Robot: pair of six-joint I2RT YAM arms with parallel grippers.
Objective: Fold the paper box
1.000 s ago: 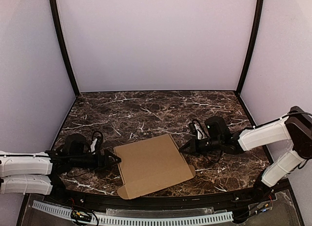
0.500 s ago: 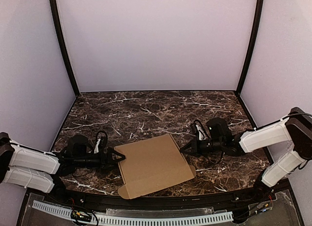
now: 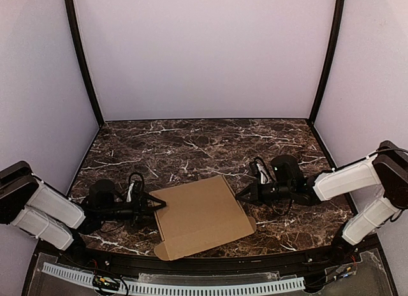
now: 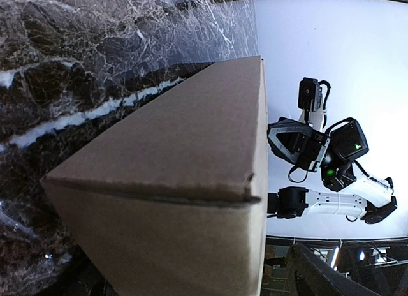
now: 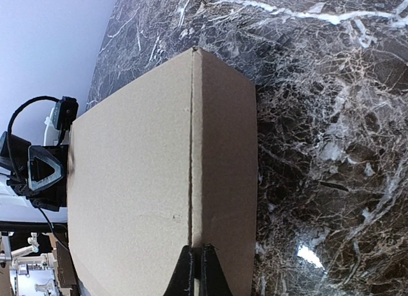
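The paper box (image 3: 199,216) is a shallow brown cardboard box lying closed on the marble table, with a small flap tab sticking out at its near left corner (image 3: 162,251). My left gripper (image 3: 157,206) is low at the box's left corner with its jaws wide open. In the left wrist view the box (image 4: 172,181) fills the space between them, and one dark finger (image 4: 331,277) shows at lower right. My right gripper (image 3: 241,195) is shut, its tips against the box's right edge. In the right wrist view the closed fingertips (image 5: 196,270) touch the seam along the box (image 5: 134,181) top.
Dark marble table (image 3: 191,149) inside a white-walled booth with black corner posts (image 3: 81,60). The table's front edge and a white perforated rail (image 3: 191,286) run below the box. The right arm (image 4: 319,149) shows across the box in the left wrist view.
My left arm has slid right along the table, bringing its open jaws up to the box's left corner. The right gripper and the box have hardly moved.
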